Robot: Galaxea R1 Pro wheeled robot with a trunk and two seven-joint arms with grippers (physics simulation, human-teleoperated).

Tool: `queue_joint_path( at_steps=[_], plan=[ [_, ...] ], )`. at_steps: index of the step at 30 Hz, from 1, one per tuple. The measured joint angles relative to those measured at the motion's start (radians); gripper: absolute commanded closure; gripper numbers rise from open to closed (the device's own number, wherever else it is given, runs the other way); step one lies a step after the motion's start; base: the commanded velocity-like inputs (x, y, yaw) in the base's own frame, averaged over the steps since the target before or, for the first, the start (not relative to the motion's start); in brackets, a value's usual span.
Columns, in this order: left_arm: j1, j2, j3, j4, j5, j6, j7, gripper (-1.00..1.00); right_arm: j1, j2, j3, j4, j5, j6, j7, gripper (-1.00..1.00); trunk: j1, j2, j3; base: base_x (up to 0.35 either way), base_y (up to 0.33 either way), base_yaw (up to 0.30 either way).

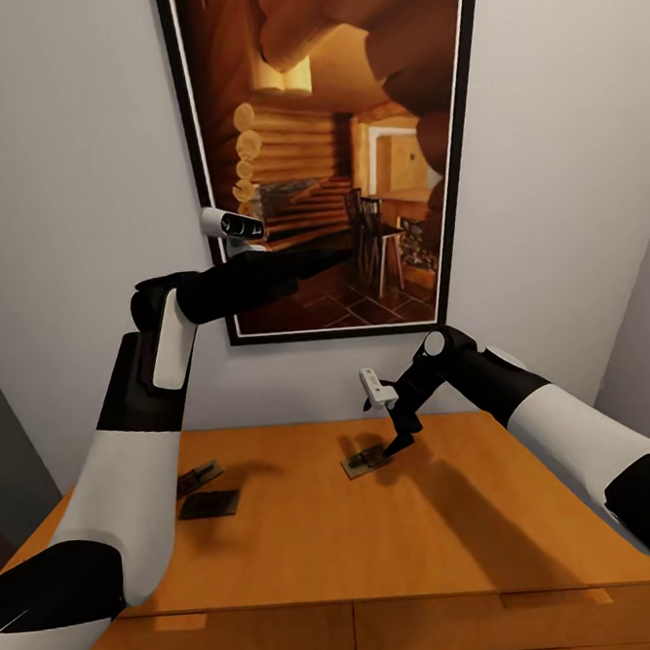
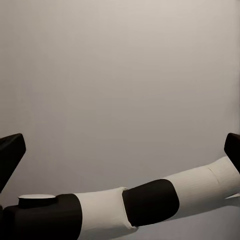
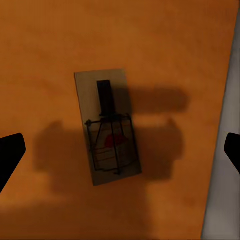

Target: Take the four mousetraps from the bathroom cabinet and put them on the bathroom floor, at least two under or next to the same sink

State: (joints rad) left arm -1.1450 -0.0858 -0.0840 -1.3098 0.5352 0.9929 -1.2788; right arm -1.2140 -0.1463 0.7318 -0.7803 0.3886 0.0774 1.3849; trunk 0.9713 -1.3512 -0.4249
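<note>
Cabinet (image 1: 313, 551): orange-brown top below the framed picture (image 1: 336, 148).
Mousetrap (image 1: 367, 459): flat on the cabinet top, near the wall.
Right gripper (image 1: 401, 444): just above that mousetrap — jaws wide apart.
Other mousetraps (image 1: 203, 493): two, toward the cabinet's left edge.
Left gripper (image 1: 334, 256): raised before the picture — jaws apart.

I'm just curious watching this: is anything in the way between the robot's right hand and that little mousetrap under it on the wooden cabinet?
Nothing visible. The right hand hangs just above the mousetrap, its fingers spread wide to either side. The trap lies flat on bare cabinet top, with only shadow around it. Two other traps lie well off to the side.
</note>
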Motion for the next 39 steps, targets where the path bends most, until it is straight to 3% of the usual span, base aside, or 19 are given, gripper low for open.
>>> queue_joint_path(
  at_steps=[39],
  plan=[
    [0.001, 0.0, 0.0, -0.001, 0.0, 0.0, 0.0, -1.0, 0.0, 0.0, 0.002, -0.011, 0.007, -0.008, 0.0, -1.0, 0.0, 0.0, 0.0, 0.017, 0.0, 0.0]
  ],
)
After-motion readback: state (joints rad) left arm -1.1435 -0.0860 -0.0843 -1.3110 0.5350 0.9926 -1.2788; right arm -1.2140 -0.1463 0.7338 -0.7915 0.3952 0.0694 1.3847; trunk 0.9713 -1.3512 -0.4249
